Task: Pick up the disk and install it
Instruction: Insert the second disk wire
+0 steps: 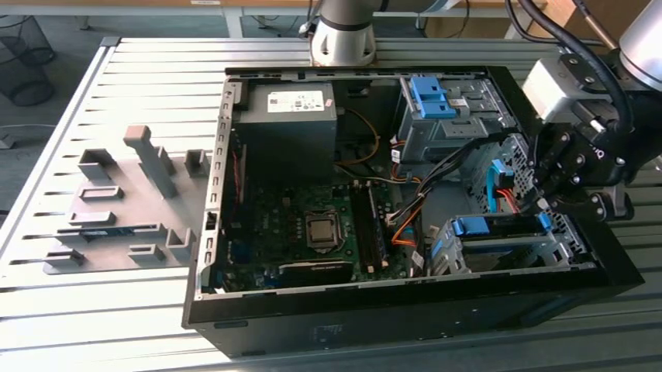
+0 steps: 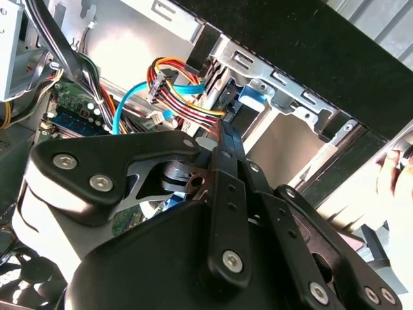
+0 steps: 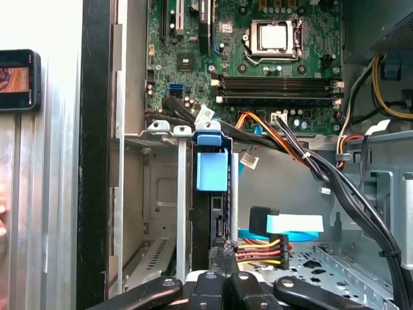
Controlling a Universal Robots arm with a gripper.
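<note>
— What do you have in front of you, starting from the exterior view's left?

— A wire bin [image 1: 23, 58] on the floor, then the slatted metal table [image 1: 124, 310]. On it you have a grey tray [image 1: 114, 225] of upright blocks, and beside that the open computer case [image 1: 414, 325].

— And inside the case?

— A grey power box [image 1: 294, 116] at the back, with the green main board [image 1: 310, 225] below it. Further right, an upper cage holds a blue bracket [image 1: 429, 94].

— Where is your disk?

— The disk [image 3: 211, 169] stands on edge in the lower drive cage [image 1: 507, 252], blue rail showing at the slot's mouth. Bundled cables [image 3: 303, 155] run just beside it.

— Your gripper?

— The gripper [image 2: 219, 139] sits over that cage at the case's corner. Its fingertips are pressed together, nothing seen between them, right at the disk's edge. You can also see a person's hand [image 2: 393, 181] past the case wall.
</note>
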